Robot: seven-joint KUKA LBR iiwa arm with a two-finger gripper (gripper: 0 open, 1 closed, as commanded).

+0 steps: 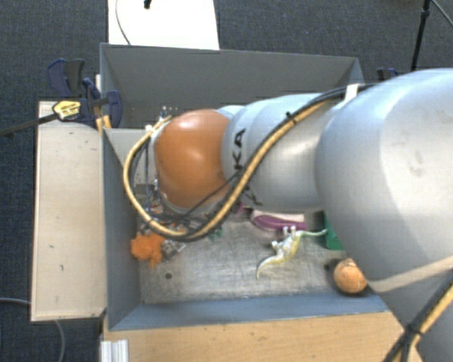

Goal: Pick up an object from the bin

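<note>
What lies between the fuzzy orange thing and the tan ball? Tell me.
A pale toy lizard, nearer the tan ball, in the camera view; otherwise bare bin floor.

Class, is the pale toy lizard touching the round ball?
No, the lizard lies apart from the ball, with bare bin floor between them.

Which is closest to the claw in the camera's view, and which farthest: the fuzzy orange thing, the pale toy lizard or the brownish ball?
The claw sits under the orange wrist cover, at the left of the bin.
1. The fuzzy orange thing, just beside it by the left wall.
2. The pale toy lizard, mid-floor, off to the right.
3. The brownish ball, far right, near the front wall.
</note>
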